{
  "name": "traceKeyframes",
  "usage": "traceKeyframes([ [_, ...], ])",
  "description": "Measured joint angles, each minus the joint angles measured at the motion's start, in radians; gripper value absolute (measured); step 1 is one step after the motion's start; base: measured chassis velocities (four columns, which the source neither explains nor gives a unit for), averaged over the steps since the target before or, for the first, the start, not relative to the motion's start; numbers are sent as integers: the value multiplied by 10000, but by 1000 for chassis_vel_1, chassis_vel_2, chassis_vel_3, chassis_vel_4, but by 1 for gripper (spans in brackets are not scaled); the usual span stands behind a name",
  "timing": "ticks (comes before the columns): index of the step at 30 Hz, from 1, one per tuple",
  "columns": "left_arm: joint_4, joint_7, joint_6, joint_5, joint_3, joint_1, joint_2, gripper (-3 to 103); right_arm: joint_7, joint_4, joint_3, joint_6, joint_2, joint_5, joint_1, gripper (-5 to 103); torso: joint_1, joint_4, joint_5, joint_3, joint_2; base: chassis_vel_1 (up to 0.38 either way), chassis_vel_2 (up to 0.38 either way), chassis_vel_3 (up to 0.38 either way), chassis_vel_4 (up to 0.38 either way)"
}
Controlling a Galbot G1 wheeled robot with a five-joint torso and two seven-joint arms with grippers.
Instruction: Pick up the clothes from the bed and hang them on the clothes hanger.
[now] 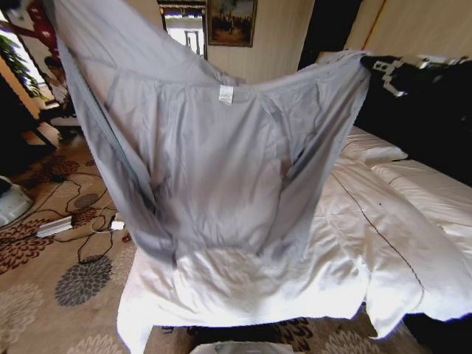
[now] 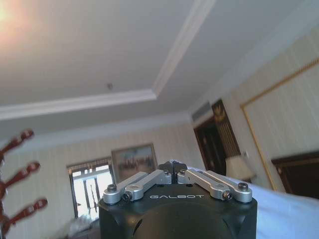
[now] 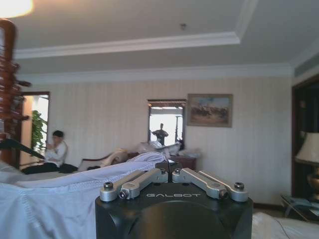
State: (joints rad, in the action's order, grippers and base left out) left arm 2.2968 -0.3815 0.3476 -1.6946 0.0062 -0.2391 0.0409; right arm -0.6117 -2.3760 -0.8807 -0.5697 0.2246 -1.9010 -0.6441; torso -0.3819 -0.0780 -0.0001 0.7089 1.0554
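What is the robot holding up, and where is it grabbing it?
The jacket, spread above the bed. The right gripper pinches one edge of it, and the left gripper is shut on the other.

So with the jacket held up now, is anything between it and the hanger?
I can't tell. The jacket hangs spread between the right gripper and the left gripper, above the bed; I can't make out the hanger.

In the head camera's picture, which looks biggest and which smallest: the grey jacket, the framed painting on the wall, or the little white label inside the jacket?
1. The jacket, by far; it hangs close to the camera, which enlarges it.
2. The framed painting, far off on the back wall and cut by the picture's edge.
3. The white label, smallest.
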Motion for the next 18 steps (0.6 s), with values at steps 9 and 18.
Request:
traceKeyframes([
  [9, -490, -778, 461, 2495, 1330, 1780, -2082, 0, 351, 506, 2678, 62, 1564, 3336, -722, 0, -2, 3, 2, 2, -3, 0, 0, 0, 0],
  [18, -3365, -686, 341, 5534, 3996, 2625, -5681, 0, 822, 1882, 4083, 327, 2736, 6375, -2124, 0, -4, -11, 7, 3, -4, 0, 0, 0, 0],
])
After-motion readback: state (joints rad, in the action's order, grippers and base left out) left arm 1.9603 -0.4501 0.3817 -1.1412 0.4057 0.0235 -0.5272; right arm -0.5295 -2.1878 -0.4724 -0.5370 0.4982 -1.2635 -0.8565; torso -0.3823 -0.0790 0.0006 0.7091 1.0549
